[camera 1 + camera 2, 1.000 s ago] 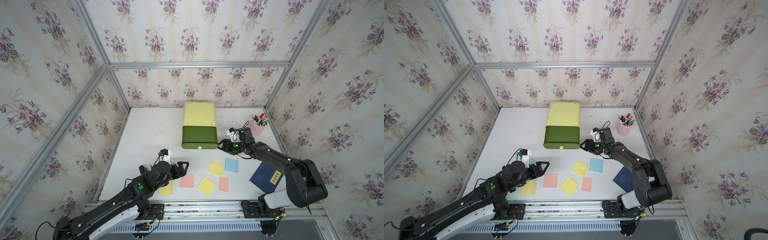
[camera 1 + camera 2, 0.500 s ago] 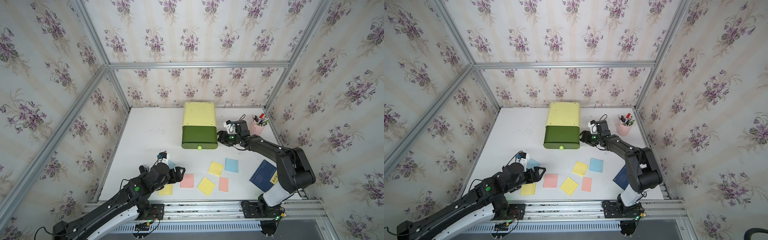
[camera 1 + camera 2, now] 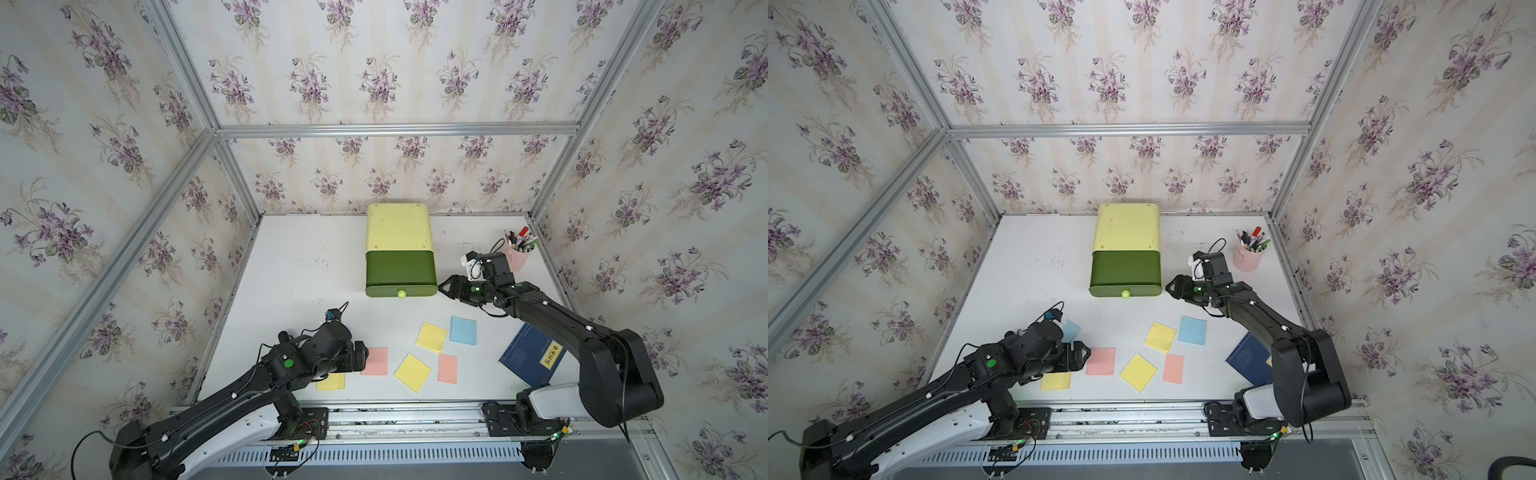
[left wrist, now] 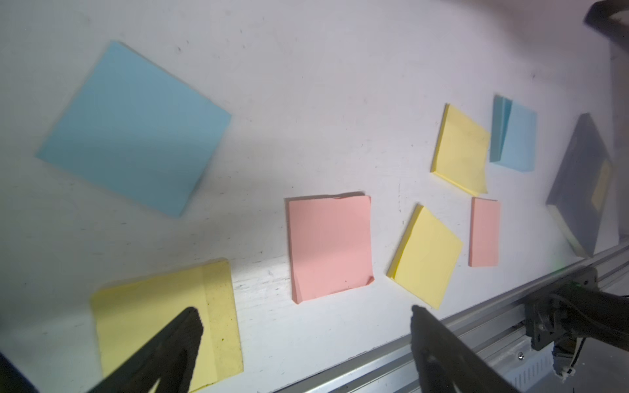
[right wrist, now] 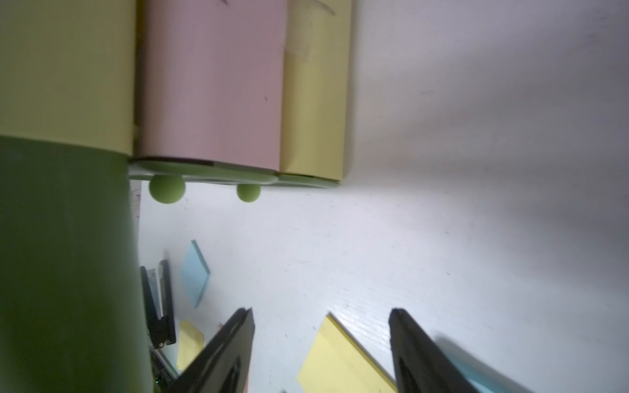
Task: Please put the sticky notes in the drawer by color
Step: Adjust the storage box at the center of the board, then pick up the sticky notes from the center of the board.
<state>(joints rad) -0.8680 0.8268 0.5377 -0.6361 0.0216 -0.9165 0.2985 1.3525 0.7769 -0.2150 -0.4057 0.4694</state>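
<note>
My tabletop (image 3: 299, 270) is a white board, scuffed and dotted with small dark marks. Three walls (image 3: 374, 83) close it in, papered with purple flower sprays on pale stripes, and aluminium bars (image 3: 395, 129) run along their joins. An aluminium rail (image 3: 407, 419) lines the front edge, and both my arm bases sit on it.

The drawer (image 3: 398, 232) stands at the middle of the back edge. It has a pale yellow-green shell, and its dark green top tray is out toward the front, with a round knob (image 3: 401, 294) at its middle. A pink pen cup (image 3: 519, 259) stands near the back right corner. A dark blue booklet (image 3: 528, 357) lies near the right edge, partly under my right arm.

All seven sticky notes (image 3: 431, 337) lie flat on the front half of the tabletop, none of them in the drawer. That yellow one is just beside a light blue one (image 3: 463, 330). Nearer the front edge are a pink (image 3: 374, 361), a yellow (image 3: 412, 372) and a narrower-looking pink (image 3: 447, 368). Another yellow (image 3: 331, 381) lies toward the front left corner, and a second light blue (image 3: 1070, 330) shows behind my left wrist.

My left gripper (image 4: 305, 312) is spread wide and holds nothing. It is low over the front left area, with one finger crossing the corner yellow note in the left wrist view. My right gripper (image 5: 320, 311) has its jaws moderately apart and is also empty. It sits just beside the drawer's front right corner.
</note>
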